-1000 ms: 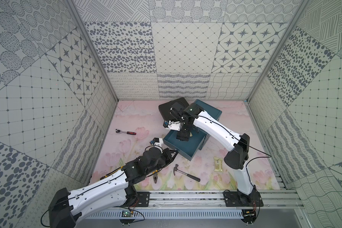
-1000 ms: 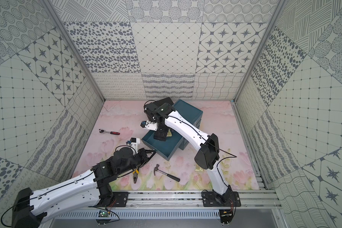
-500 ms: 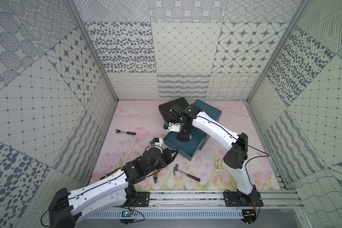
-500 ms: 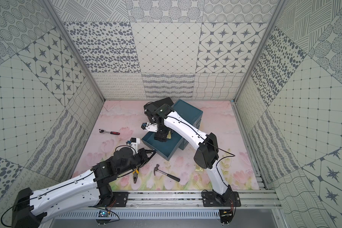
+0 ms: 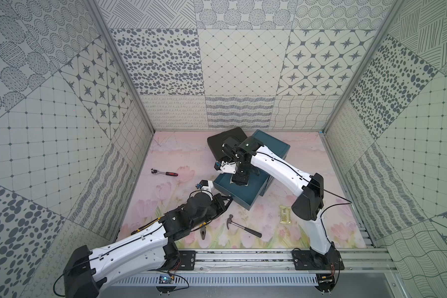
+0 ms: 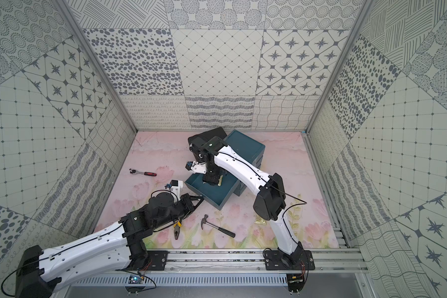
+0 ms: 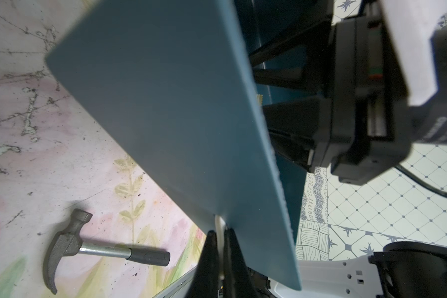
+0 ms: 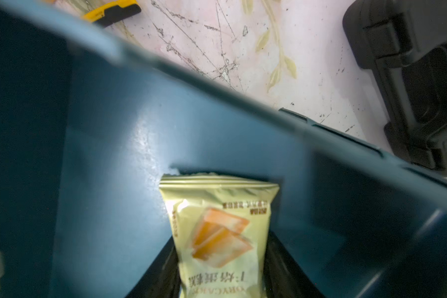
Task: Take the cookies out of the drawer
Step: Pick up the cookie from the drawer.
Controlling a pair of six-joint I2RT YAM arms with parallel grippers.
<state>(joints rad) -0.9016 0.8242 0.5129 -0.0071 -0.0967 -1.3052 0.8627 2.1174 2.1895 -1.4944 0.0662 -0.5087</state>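
Reaching down into the open teal drawer (image 5: 253, 192) with the right end effector (image 5: 239, 179), fingers straddling a beige cookie packet (image 8: 218, 232) inside the drawer, one end near a side wall; pressing it or merely flanking it, impossible to tell. Clamping the left end effector (image 7: 218, 240) together on a thin white tab (image 7: 218, 224) at the drawer front. Leaving another beige packet (image 5: 285, 217) lying on the table (image 5: 186, 152) beside the right arm.

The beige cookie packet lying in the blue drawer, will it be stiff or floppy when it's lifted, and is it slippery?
Probably light and somewhat floppy: the cookie packet is a thin wrapper with crinkled, crimped ends. Its glossy film looks slippery, so it may slide in a pinch.
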